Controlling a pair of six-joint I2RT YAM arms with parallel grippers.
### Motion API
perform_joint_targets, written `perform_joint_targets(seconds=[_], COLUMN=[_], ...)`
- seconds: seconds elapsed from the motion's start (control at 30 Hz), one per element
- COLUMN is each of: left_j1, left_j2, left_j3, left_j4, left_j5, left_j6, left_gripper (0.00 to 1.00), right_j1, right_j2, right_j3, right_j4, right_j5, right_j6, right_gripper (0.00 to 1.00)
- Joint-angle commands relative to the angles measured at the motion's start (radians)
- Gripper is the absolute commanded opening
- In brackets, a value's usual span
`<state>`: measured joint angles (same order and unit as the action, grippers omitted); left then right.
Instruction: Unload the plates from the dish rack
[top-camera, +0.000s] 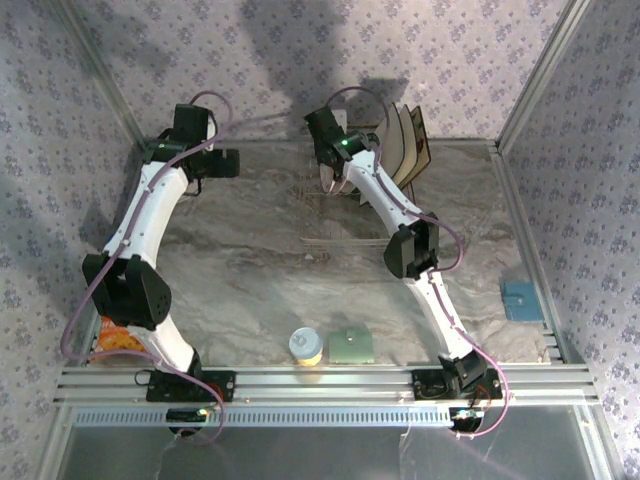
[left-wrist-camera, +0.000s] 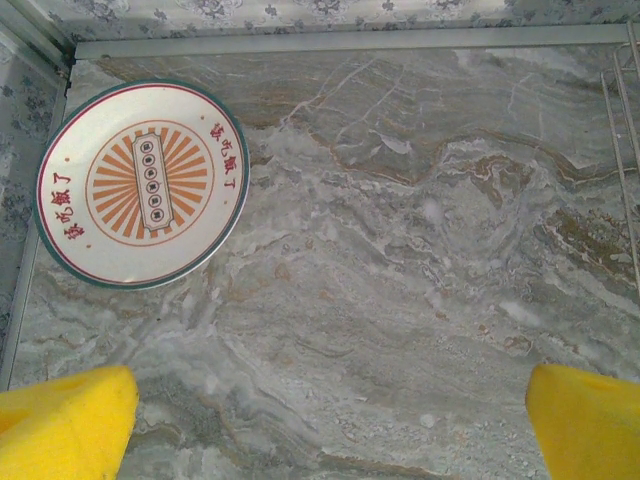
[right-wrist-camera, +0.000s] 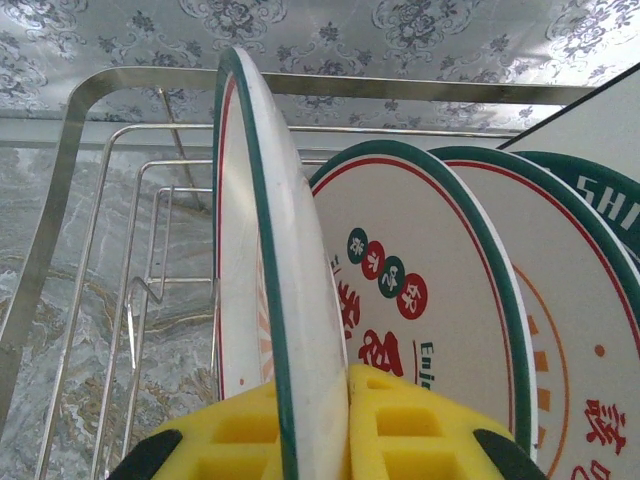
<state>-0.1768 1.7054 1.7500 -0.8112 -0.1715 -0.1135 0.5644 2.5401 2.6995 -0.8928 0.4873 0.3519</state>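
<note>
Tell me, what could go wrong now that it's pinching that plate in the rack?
1. The right hand grips the front plate only near its rim, so it might slip or swing once lifted.
2. The next plate stands close beside it, so pulling out could scrape or tip it.
3. The dish rack has wires all around, so the plate might snag and drag the rack.

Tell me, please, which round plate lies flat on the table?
The sunburst-patterned plate in the table's corner lies flat; the other round plates stand on edge in the wire rack, one clamped by the right gripper.
</note>
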Motion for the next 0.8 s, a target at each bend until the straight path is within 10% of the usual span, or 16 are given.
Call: perform_joint_targets(seconds=[0.0, 0.77], left_j1=[0.001, -0.001], left_j2=[-0.041, -0.043], left_j3=[-0.002, 0.000], left_j4=[0.007, 0.008], left_j5=[0.007, 0.013], left_j6=[0.001, -0.004], left_gripper=[0.99, 0.99], right_j1=[0.018, 0.033], right_j2=[0.003, -0.183], right_j3=[0.029, 0.036], right_j4=[0.003, -0.023], right_j5=[-0.039, 0.075], right_j6=[0.010, -0.082], right_gripper=[0.00, 0.00])
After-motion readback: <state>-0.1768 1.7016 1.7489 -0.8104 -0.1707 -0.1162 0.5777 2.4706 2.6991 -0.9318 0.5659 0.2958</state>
